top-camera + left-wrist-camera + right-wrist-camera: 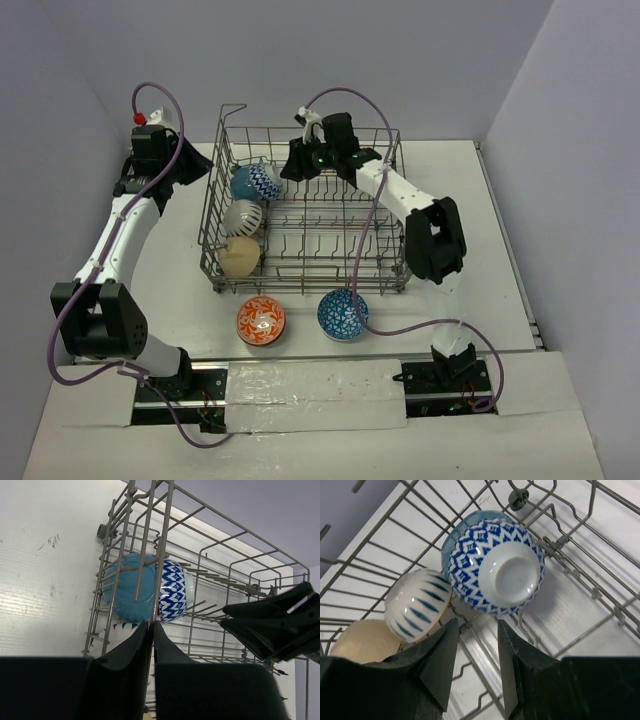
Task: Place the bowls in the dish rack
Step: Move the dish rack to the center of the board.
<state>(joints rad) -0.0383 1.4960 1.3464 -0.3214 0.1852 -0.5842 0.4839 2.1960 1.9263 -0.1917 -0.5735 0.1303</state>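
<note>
The grey wire dish rack [388, 262] stands mid-table. In its left part stand three bowls on edge: a blue-and-white patterned bowl [256, 183], a white bowl with blue stripes [244, 216] and a cream bowl [240, 256]. An orange bowl [261, 321] and a blue patterned bowl [343, 314] sit on the table in front of the rack. My left gripper [197, 160] is at the rack's left wall, shut on an upright rack wire [150, 580]. My right gripper [476, 622] is open and empty inside the rack, just right of the racked patterned bowl [495, 567].
The white table [480, 250] is walled by grey panels at the left, back and right. A purple cable loops from the right arm over the rack's back and right side. The right gripper's fingers [270, 617] show through the rack wires in the left wrist view.
</note>
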